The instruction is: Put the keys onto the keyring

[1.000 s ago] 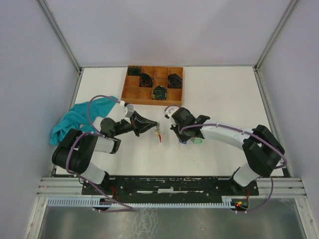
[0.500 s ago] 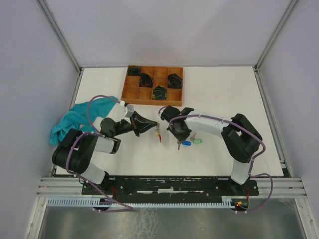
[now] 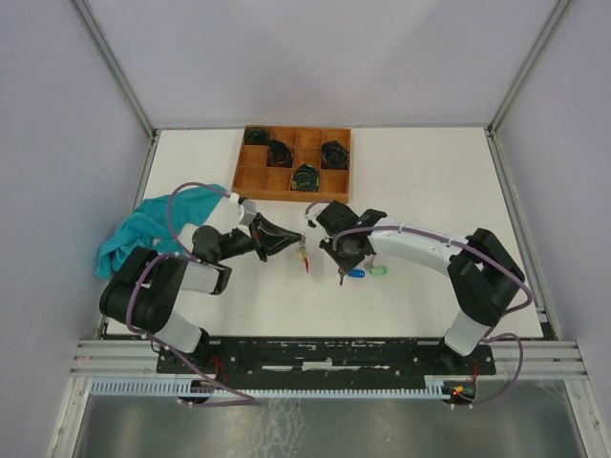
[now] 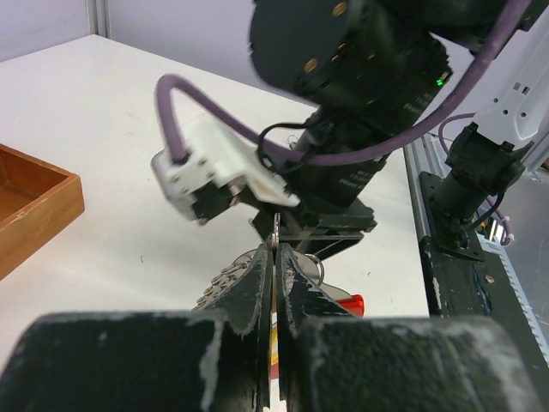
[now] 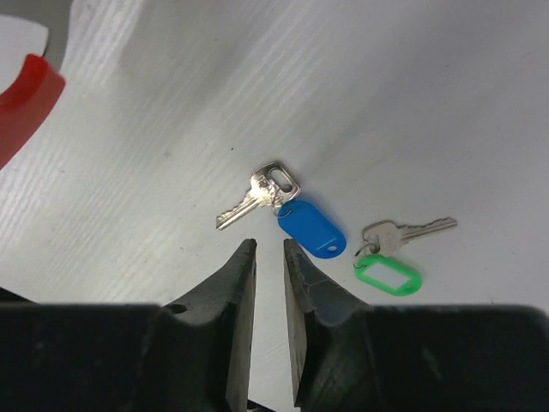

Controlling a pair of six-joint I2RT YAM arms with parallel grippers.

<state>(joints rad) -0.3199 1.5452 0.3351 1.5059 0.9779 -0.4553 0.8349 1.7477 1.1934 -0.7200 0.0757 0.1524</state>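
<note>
My left gripper [image 4: 275, 251] is shut on the keyring [image 4: 276, 227], a thin metal ring held up on edge between its pads, with a red tag [image 4: 347, 303] hanging below it. In the top view the left gripper [image 3: 294, 239] holds it just left of my right gripper [image 3: 341, 260]. My right gripper [image 5: 268, 245] hovers over the table with its jaws a little apart and nothing between them. Just beyond its tips lies a silver key [image 5: 257, 196] with a blue tag [image 5: 313, 230]. A second key [image 5: 403, 232] with a green tag [image 5: 388, 275] lies to its right.
A wooden compartment tray [image 3: 250, 177] holding black coiled bundles [image 3: 305, 176] stands at the back of the table. A teal cloth [image 3: 143, 229] lies bunched at the left edge, beside the left arm.
The right wrist swung left toward the keyring, then eased back a little, and its jaws have parted from shut. The left gripper and the two keys on the table have not moved.
</note>
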